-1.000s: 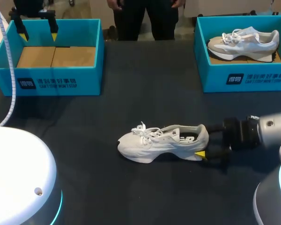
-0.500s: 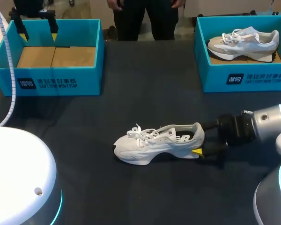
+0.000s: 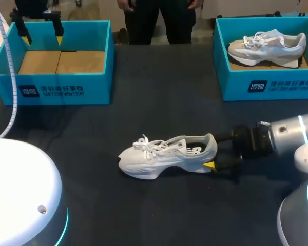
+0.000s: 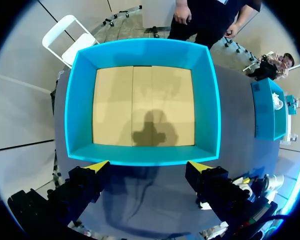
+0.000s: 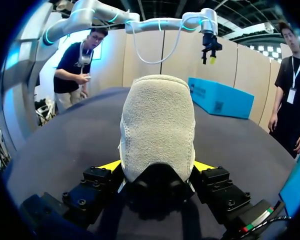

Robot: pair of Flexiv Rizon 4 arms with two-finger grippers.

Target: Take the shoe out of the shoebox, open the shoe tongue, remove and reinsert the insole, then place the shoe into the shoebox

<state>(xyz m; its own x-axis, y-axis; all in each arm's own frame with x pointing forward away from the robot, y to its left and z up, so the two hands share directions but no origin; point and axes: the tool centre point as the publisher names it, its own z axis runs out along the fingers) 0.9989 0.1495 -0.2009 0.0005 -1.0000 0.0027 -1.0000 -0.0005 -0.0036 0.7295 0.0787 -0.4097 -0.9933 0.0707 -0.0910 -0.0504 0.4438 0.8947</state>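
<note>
— Where is the shoe to be found?
— The shoe [image 3: 167,155] is seen on its sole on the desk [image 3: 159,92], in the lower middle of the frame, outside both boxes, with its toe pointed left. Its heel is clamped from two sides by the right gripper [image 3: 213,151] [image 5: 157,166], whose arm is brought in from the right edge.
— What is held in the boxes?
— In the left box [image 3: 51,84], at the upper left, only a tan cardboard floor [image 3: 61,61] is shown. In the right box [image 3: 267,84], at the upper right, a second shoe [image 3: 267,46] is laid on its sole, toe to the left.
— And the left gripper?
— The left gripper [image 3: 41,37] [image 4: 147,167] is hung over the left box's near side, with its fingers spread wide.
</note>
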